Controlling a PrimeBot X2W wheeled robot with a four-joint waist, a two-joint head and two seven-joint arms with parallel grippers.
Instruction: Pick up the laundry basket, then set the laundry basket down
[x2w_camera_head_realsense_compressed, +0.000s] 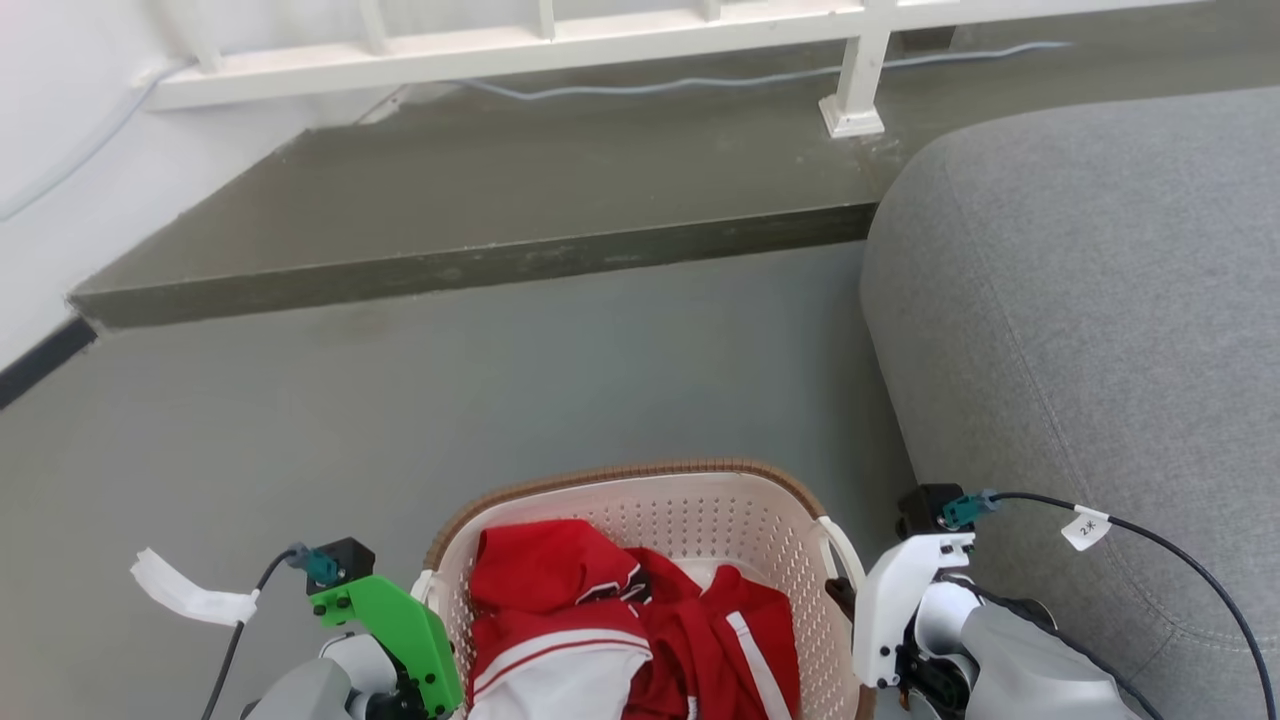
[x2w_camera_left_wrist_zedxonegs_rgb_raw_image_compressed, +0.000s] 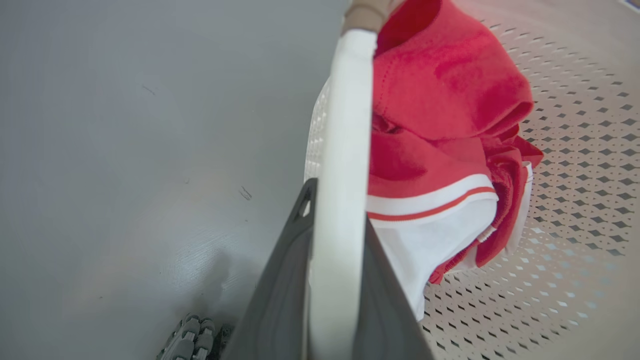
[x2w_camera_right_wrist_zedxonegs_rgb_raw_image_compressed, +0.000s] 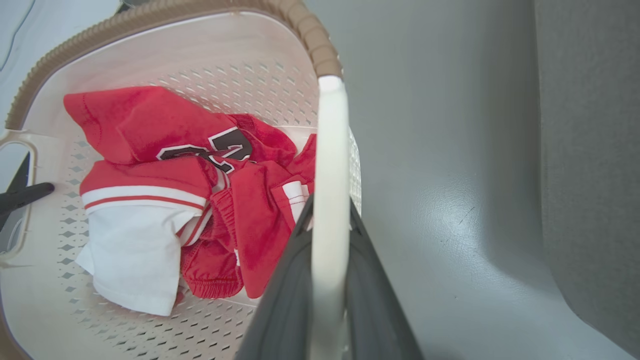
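- Dark against white: had the left tool pinched narrow on the left handle, one finger on each side of the bar.
- Had the right tool closed likewise on the right handle; matched the two holds, probably to carry the load level.
- Held the laundry basket between both arms, close to the body, mouth upward, so the red-and-white clothes lay slumped on its bottom.
- Had it over bare grey floor, just beside the grey sofa; could not tell whether its base touched down.
- Judged the open floor ahead a fair spot for setting down.
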